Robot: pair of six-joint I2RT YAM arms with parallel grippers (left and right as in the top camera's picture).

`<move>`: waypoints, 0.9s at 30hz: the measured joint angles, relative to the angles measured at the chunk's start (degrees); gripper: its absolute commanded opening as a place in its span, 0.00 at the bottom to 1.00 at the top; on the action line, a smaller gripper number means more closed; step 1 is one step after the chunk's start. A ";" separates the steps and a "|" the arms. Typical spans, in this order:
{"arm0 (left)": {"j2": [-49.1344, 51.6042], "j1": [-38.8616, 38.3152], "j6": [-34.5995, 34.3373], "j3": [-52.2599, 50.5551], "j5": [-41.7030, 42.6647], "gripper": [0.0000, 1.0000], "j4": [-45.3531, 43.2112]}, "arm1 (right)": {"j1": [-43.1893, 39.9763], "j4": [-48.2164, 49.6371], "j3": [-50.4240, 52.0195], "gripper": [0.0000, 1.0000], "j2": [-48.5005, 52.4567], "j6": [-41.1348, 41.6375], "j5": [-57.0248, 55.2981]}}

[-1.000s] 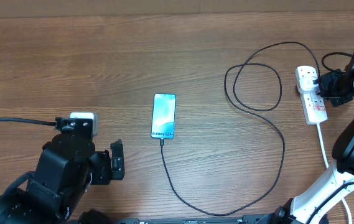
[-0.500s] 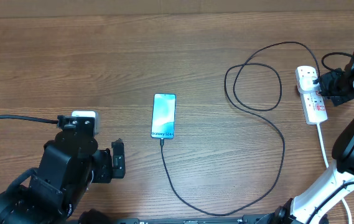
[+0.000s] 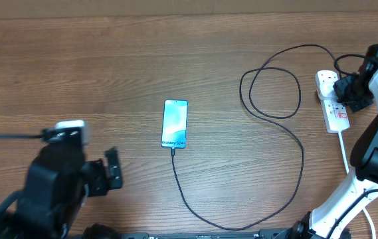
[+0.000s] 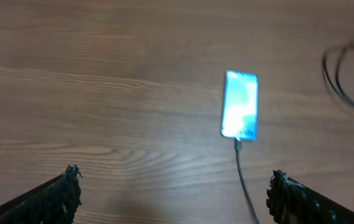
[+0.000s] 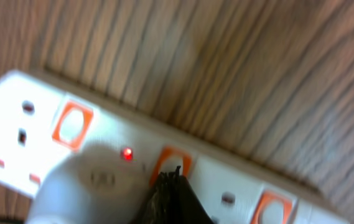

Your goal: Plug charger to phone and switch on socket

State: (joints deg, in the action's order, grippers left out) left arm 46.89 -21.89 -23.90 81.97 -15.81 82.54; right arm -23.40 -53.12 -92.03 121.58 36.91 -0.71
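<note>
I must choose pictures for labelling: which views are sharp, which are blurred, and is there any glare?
Overhead: even light, phone and table grain sharp, only the left arm smeared. Left wrist: soft all over, the phone's screen glows too bright to read. Right wrist: very close and blurred, the power strip out of focus, though its red lamp shows.

Left gripper [image 4: 175,186]: the gap between the wide-spread jaws lies over bare table [image 4: 102,93]. Ahead of the jaws, off-centre, the phone [image 4: 241,104] lies flat, and its cable [image 4: 244,174] runs back into the gap. Right gripper [image 5: 172,183]: the power strip [image 5: 33,118] blocks the space at the closed jaws, with bare table beyond it.
</note>
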 measured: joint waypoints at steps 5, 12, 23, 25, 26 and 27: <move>-7.28 6.29 0.00 -0.04 -0.17 1.00 0.00 | 1.81 -6.29 -2.32 0.04 0.35 -0.26 1.62; -18.01 10.71 -0.07 -0.04 -0.31 1.00 0.20 | 2.60 -11.43 -7.76 0.04 -2.78 -0.55 0.37; -28.15 12.94 -0.17 -0.09 -0.33 1.00 0.20 | 2.73 -9.33 -12.39 0.04 -35.56 1.60 3.74; -29.05 12.94 -0.17 -0.09 -0.33 1.00 0.20 | 2.69 -6.21 -13.00 0.04 -41.75 2.10 5.70; -29.42 12.94 -0.17 -0.09 -0.33 1.00 0.20 | 2.69 -4.35 -13.09 0.04 -44.63 2.56 6.51; -29.97 13.00 -0.17 -0.09 -0.33 1.00 0.20 | 2.69 -2.34 -13.27 0.04 -48.39 3.13 7.23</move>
State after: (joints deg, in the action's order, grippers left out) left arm 16.93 -8.88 -24.08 81.89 -16.14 82.74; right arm -20.71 -55.46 -105.30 73.19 40.03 6.52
